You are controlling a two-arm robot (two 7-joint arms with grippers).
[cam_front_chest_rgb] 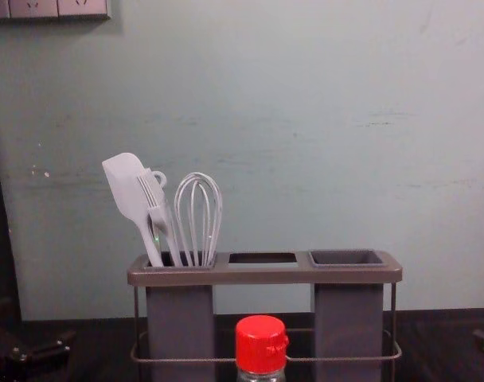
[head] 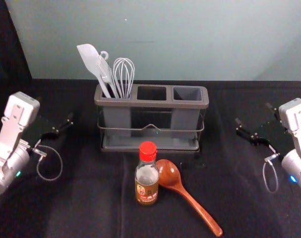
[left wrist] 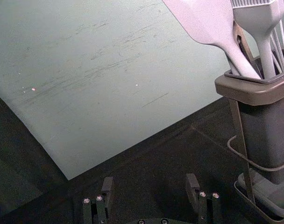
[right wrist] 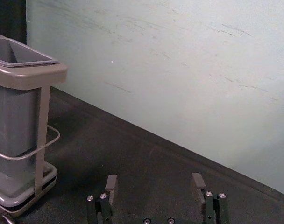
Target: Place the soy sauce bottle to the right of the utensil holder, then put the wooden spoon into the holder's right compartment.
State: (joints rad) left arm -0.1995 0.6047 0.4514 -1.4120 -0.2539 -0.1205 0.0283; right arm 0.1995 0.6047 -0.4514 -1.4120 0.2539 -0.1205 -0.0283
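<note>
The soy sauce bottle (head: 146, 186) stands before the utensil holder (head: 151, 103), beside the wooden spoon (head: 169, 173), with left claw (left wrist: 150, 180) and right claw (right wrist: 154, 178) wide and empty at either side; bottle placement comes first, probably needing a right-arm reach and grip.

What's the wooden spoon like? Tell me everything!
The wooden spoon is shiny and reddish-brown, with an oval bowl and a long, slim handle. It lies slanting on the dark table, in front of the utensil holder, handle pointing away from the holder, toward the robot's right. Its bowl is close beside the soy sauce bottle; I can't tell if they touch. Nothing grips it.
</note>
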